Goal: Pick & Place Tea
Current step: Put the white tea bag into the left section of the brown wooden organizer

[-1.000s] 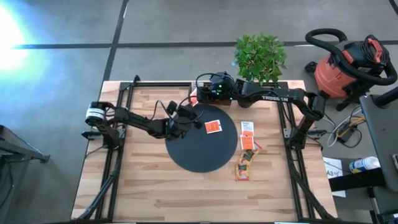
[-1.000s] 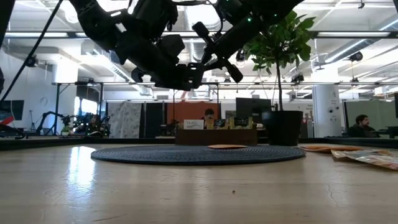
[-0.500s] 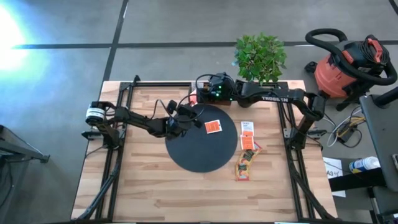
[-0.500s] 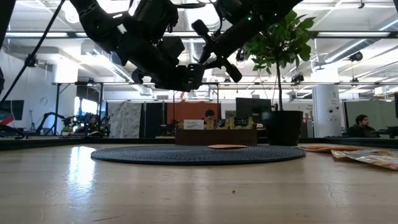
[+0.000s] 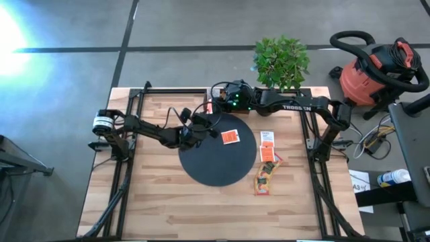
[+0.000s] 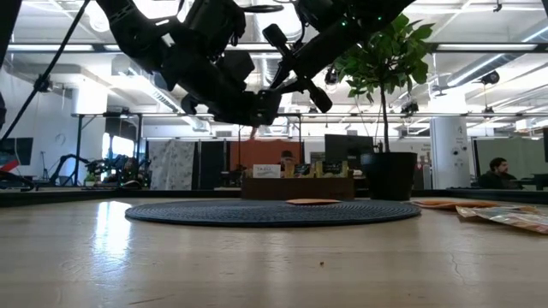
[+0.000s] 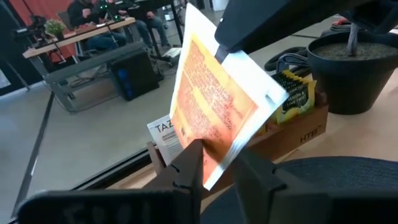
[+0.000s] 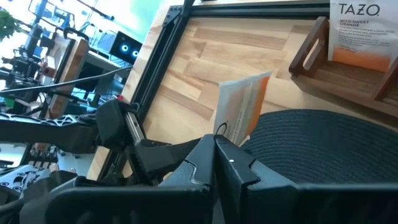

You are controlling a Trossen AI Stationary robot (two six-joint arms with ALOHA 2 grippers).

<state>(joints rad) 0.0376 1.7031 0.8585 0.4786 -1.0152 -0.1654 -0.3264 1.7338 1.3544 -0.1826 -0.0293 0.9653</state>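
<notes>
Above the mat's point(image 5: 218, 151) back-left edge, an orange-and-white sachet point(image 7: 217, 112) hangs in the air, its lower corner between the left gripper's point(image 7: 217, 171) closing fingers point(image 7: 186, 165) and its upper corner pinched by the clenched right gripper point(image 8: 214, 152), with the box point(image 7: 292, 127) behind it.

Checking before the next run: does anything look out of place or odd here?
Yes: one orange-and-white tea sachet hangs in the air above the black mat, pinched by the right gripper while the left gripper closes on it. Other sachets lie scattered on the table.
</notes>
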